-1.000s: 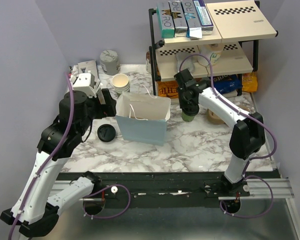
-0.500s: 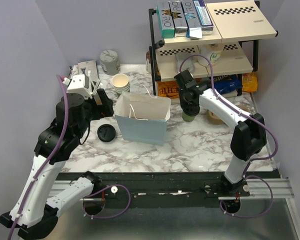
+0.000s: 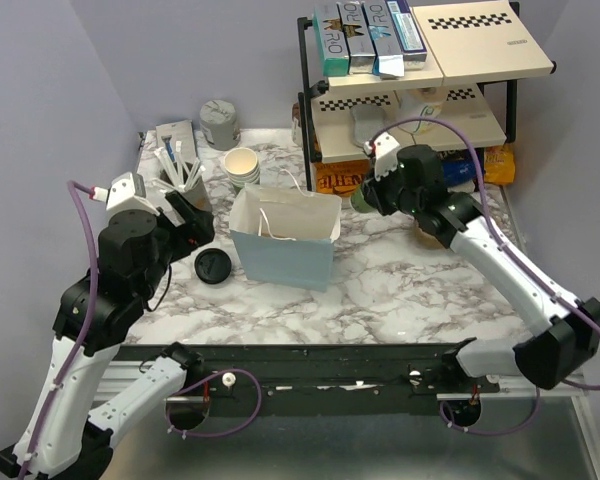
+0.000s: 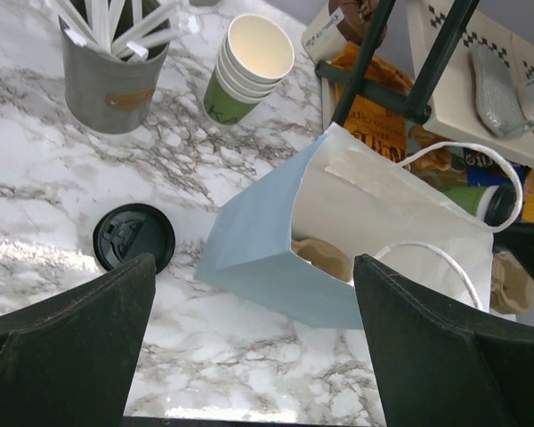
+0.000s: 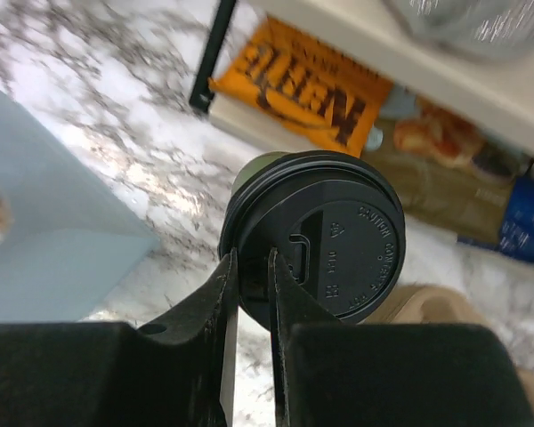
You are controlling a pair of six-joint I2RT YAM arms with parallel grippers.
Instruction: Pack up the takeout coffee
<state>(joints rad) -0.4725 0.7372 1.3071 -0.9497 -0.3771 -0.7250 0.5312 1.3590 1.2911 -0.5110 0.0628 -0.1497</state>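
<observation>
Where the marble table [image 3: 410, 285] runs back to the wall, a black rack [image 3: 470, 125] with cream shelves stands at the far right corner. Near the middle of the table a pale blue paper bag [image 4: 267, 258] stands upright with its mouth open and its white string handles up; something brown lies inside. The left gripper [image 4: 254, 276] hangs to the left of the bag, its fingers [image 4: 80, 338] spread wide and holding nothing. The right gripper [image 5: 249, 271] is between the bag and the rack, its fingers [image 5: 222, 302] pressed nearly together, pinching the lid's rim on the takeout coffee [image 5: 325, 236]. The coffee is held off the table, just beyond the bag's right top corner and outside the bag. It is tipped well over: its long axis runs close to level, the black lid facing the right wrist camera and the green base pointing away, toward the bag. In the left wrist view it shows past the bag's far edge, green body at left, lid at right. A stack of lidless cups [image 4: 249, 67] stands behind the bag to the left, with a grey pot [image 4: 111, 80] of white sticks beside it. A loose black lid [image 4: 133, 238] lies flat on the marble just left of the bag
</observation>
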